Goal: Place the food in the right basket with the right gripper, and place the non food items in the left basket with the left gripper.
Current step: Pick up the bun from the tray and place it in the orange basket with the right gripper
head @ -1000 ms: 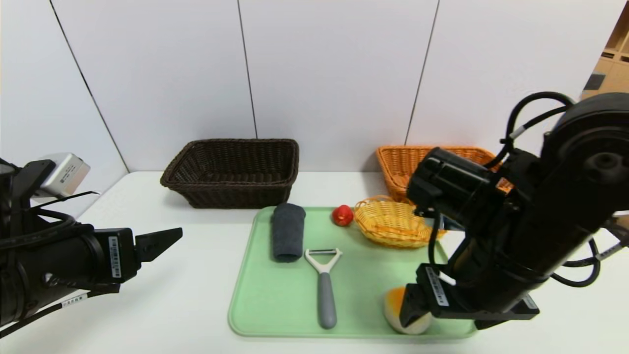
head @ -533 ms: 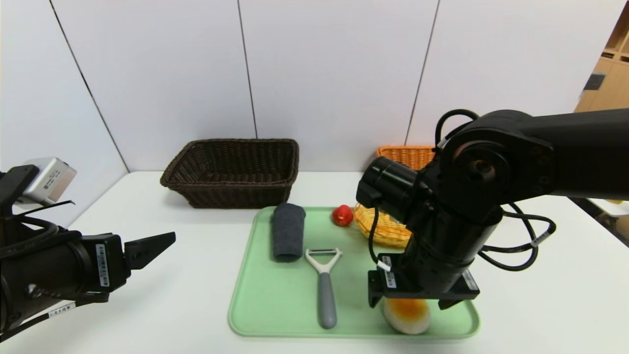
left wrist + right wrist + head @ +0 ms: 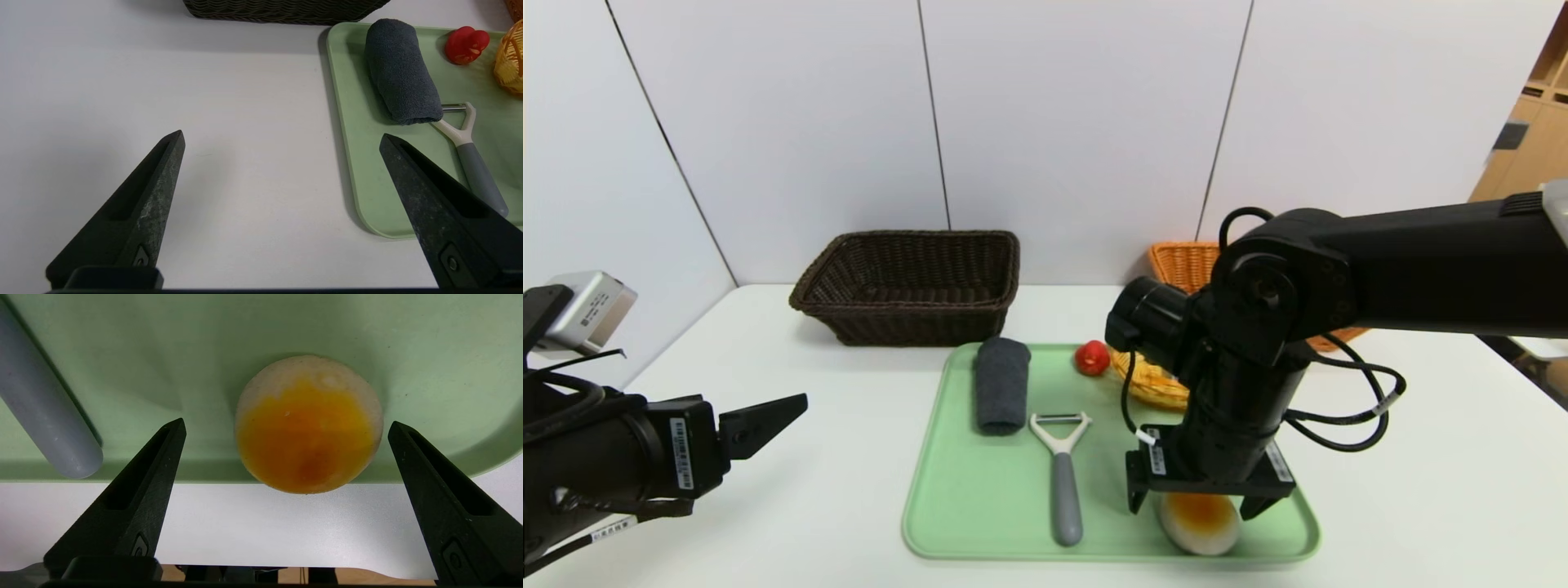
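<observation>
Directly above the bun [image 3: 1199, 523] at the green tray's [image 3: 947, 490] near right corner, the right end effector [image 3: 1186, 508] points down, fingers spread to straddle it; the left end effector [image 3: 282, 141], also spread, waits over the bench [image 3: 809, 490].

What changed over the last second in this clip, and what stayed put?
The right pincer shifted slightly sideways and came down over the bun, open and straddling it, not yet gripping. The left pincer stayed open, parked over the table. Rolled cloth, peeler and baskets are unmoved.
</observation>
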Motion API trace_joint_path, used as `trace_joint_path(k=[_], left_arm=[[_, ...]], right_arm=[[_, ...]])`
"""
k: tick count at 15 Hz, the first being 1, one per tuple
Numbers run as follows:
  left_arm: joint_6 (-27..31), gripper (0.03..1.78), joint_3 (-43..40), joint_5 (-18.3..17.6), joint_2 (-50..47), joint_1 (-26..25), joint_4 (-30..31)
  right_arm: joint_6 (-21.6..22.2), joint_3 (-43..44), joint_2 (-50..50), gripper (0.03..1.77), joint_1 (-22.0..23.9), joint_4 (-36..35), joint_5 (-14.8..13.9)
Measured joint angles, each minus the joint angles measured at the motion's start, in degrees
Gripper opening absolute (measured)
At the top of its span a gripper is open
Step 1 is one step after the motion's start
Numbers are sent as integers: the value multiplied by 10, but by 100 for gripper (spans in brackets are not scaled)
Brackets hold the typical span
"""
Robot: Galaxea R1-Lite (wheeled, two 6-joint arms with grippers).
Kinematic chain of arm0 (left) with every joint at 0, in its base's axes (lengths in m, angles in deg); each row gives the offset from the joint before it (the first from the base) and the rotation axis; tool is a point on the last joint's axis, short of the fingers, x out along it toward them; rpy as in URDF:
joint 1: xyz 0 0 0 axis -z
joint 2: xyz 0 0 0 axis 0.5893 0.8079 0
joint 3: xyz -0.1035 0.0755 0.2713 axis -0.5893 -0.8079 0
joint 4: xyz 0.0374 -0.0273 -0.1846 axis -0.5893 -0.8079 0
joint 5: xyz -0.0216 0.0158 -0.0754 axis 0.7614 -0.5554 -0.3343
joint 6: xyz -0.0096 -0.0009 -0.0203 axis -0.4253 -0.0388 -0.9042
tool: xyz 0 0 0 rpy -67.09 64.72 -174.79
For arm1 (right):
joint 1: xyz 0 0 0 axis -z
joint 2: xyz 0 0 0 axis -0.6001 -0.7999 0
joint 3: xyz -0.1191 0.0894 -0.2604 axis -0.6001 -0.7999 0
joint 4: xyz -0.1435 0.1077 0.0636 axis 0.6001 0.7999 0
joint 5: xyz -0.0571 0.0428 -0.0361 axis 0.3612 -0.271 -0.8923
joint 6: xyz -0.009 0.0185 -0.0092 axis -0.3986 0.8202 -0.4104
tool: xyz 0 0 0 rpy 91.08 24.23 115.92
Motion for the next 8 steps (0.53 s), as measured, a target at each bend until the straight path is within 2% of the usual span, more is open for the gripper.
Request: trace_joint_path(k=[4,8], left_arm=[[1,169,-5,-1,-4,0,0],[1,169,-7,-2,-5,0,0]], right_arm=[[-4,-4,5,170,12,0,5],[-5,-4,12,109,12,3,7]])
